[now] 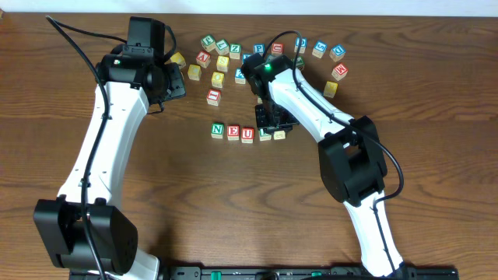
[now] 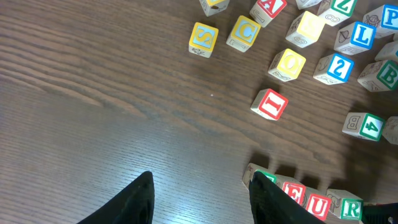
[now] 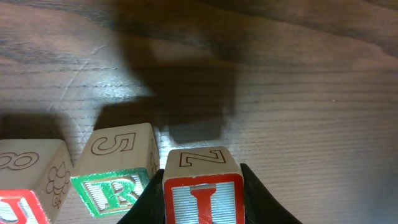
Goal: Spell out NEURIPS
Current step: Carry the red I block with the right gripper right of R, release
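1. A dark brown wooden tabletop with strong lengthwise grain fills nearly the whole overhead view.
2. Past its far edge a thin pale strip runs along the top; whether it is wall or floor cannot be told.
3. Light from above leaves a soft pale sheen on the wood in both wrist views.
4. A broad dark shadow lies on the grain in the right wrist view.

Pale, smooth wooden cubes on matt, grained wood table.
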`<state>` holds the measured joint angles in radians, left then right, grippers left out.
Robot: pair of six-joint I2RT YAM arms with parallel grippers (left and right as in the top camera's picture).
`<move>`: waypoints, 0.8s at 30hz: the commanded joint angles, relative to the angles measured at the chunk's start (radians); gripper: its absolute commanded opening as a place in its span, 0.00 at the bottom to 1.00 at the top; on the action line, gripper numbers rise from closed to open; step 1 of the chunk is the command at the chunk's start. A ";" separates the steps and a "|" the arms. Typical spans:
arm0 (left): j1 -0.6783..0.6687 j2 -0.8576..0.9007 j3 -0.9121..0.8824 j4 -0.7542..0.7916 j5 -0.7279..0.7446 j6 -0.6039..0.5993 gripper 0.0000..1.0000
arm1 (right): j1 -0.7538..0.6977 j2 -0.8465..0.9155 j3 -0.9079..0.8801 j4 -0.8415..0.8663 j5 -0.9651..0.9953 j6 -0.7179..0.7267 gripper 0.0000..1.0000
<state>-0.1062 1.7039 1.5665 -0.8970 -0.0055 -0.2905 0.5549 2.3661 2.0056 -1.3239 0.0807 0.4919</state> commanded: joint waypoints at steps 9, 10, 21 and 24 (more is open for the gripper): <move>0.005 -0.008 0.006 -0.003 -0.006 0.010 0.49 | 0.004 0.000 -0.007 0.039 0.033 0.039 0.21; 0.005 -0.008 0.006 -0.003 -0.006 0.010 0.49 | 0.005 0.000 -0.007 0.042 0.033 0.039 0.21; 0.005 -0.008 0.006 -0.003 -0.006 0.010 0.49 | 0.011 0.000 -0.077 0.106 0.021 0.039 0.22; 0.005 -0.008 0.006 -0.002 -0.006 0.010 0.49 | 0.011 0.000 -0.078 0.106 0.020 0.039 0.31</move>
<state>-0.1062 1.7039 1.5665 -0.8970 -0.0055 -0.2905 0.5583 2.3642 1.9499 -1.2232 0.0998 0.5182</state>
